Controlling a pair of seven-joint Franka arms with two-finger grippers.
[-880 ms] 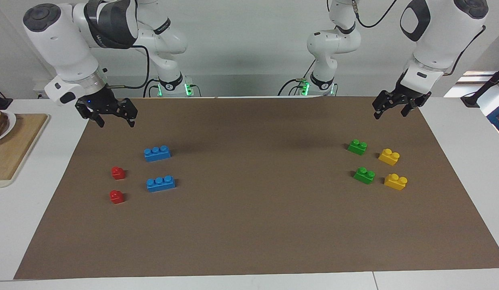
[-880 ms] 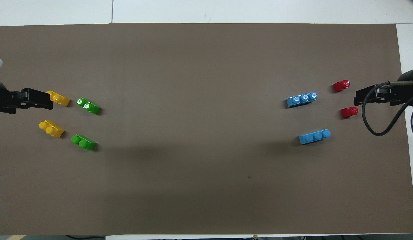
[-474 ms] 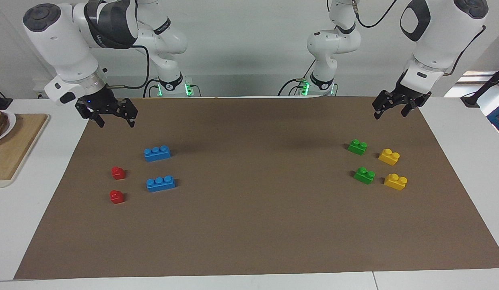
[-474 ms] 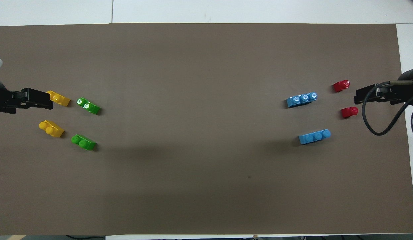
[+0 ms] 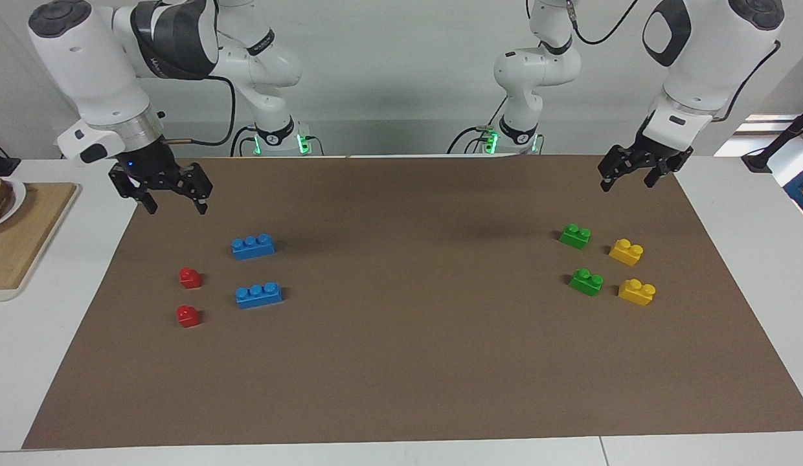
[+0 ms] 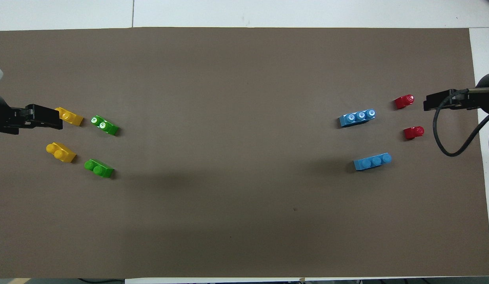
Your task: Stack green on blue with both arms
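Note:
Two green bricks (image 5: 575, 235) (image 5: 586, 282) lie on the brown mat toward the left arm's end; the overhead view shows them too (image 6: 99, 168) (image 6: 105, 124). Two blue bricks (image 5: 253, 246) (image 5: 259, 294), each with three studs, lie toward the right arm's end, seen from above as well (image 6: 372, 161) (image 6: 357, 117). My left gripper (image 5: 627, 184) (image 6: 51, 118) hangs open and empty over the mat's edge by the yellow bricks. My right gripper (image 5: 175, 206) (image 6: 433, 104) hangs open and empty over the mat's edge by the red bricks.
Two yellow bricks (image 5: 626, 252) (image 5: 636, 291) sit beside the green ones, toward the left arm's end. Two small red bricks (image 5: 190, 277) (image 5: 188, 316) sit beside the blue ones. A wooden board (image 5: 19, 239) with a plate lies off the mat at the right arm's end.
My right gripper has shifted a little away from the robots, toward the red bricks. The left gripper and all bricks have stayed put.

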